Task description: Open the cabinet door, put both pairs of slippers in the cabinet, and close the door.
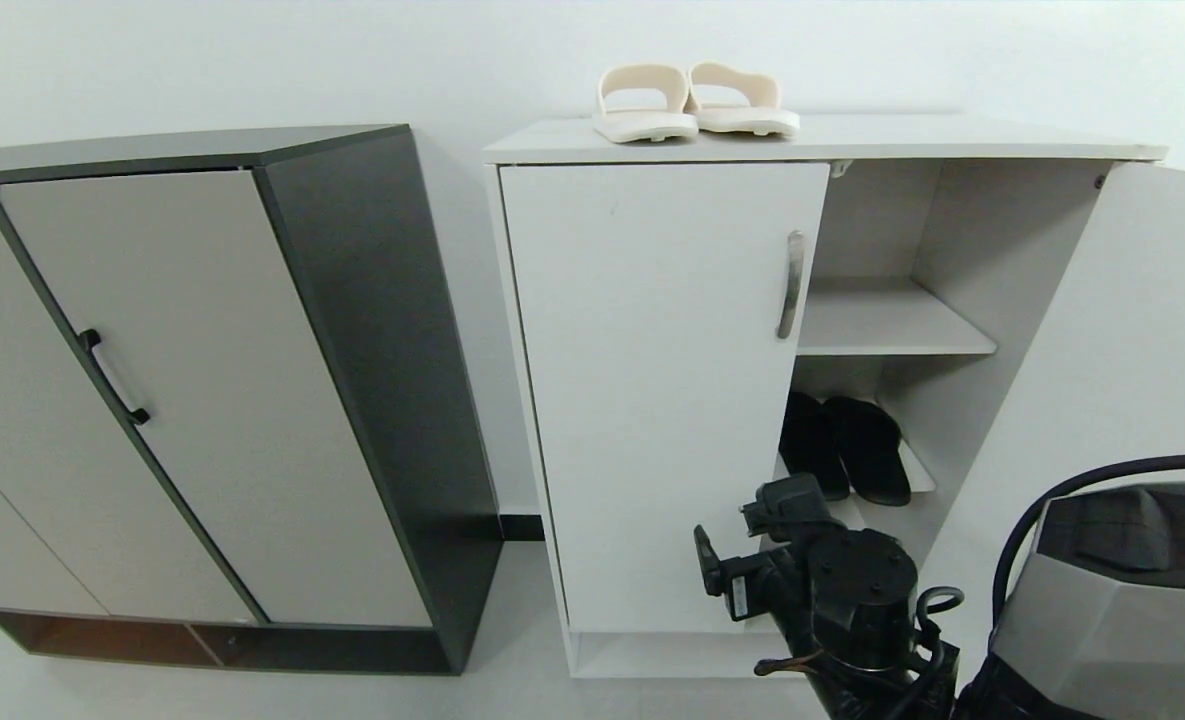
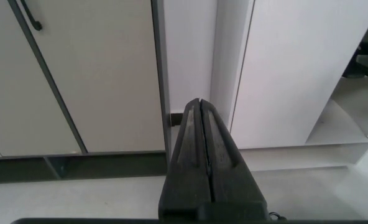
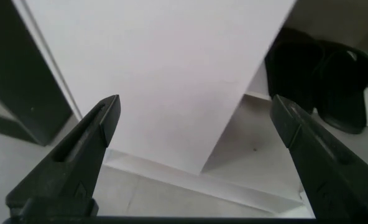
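Note:
A cream pair of slippers (image 1: 694, 103) lies on top of the white cabinet (image 1: 952, 135). The cabinet's right door (image 1: 1112, 380) is swung wide open; its left door (image 1: 652, 400) is closed. A black pair of slippers (image 1: 845, 447) sits side by side on the lower shelf inside, also in the right wrist view (image 3: 324, 74). My right gripper (image 3: 196, 112) is open and empty, low in front of the closed door's inner edge, a short way from the black pair. My left gripper (image 2: 199, 104) is shut on nothing, facing the gap between the two cabinets.
A grey-and-black cabinet (image 1: 202, 400) with closed doors stands to the left of the white one, a narrow gap between them. The upper shelf (image 1: 892, 320) is bare. My right arm (image 1: 842, 590) is low before the opening. Pale floor lies in front.

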Motion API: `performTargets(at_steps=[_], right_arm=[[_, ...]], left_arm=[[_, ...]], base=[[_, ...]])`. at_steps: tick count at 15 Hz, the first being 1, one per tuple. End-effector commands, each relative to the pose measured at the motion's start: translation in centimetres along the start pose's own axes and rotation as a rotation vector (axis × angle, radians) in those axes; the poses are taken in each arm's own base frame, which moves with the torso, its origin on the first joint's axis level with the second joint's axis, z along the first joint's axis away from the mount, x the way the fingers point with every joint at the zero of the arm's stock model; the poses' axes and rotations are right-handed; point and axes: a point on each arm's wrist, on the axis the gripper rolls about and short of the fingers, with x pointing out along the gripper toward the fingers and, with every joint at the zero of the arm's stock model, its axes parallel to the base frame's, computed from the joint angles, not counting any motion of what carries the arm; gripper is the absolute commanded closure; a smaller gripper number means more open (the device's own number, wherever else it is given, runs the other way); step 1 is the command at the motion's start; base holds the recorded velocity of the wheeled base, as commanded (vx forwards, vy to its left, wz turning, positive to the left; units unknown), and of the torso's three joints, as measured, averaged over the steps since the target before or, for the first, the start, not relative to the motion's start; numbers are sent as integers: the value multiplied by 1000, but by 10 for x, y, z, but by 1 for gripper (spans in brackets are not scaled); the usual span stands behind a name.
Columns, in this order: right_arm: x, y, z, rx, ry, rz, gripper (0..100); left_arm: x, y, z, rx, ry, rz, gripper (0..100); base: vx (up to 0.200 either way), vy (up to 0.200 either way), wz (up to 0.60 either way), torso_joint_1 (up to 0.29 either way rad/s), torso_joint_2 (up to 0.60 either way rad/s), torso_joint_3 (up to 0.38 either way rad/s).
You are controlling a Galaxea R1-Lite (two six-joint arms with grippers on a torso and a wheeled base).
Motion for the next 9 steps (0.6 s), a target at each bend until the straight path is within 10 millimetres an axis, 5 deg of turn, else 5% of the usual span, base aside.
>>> performTargets(at_steps=[1, 5, 9], right_arm=[[2, 1, -2, 0, 1, -5, 0], [1, 0, 1, 13, -22, -14, 0], [1, 0, -2, 6, -11, -14, 0]], left_arm=[[0, 0, 0, 1, 1, 0, 100], [0, 0, 0, 0, 2, 0, 100], [0, 0, 0, 0, 2, 0, 100]], base=[[0, 0, 0, 0, 0, 0], [0, 0, 0, 1, -42, -43], [0, 0, 0, 34, -277, -338]])
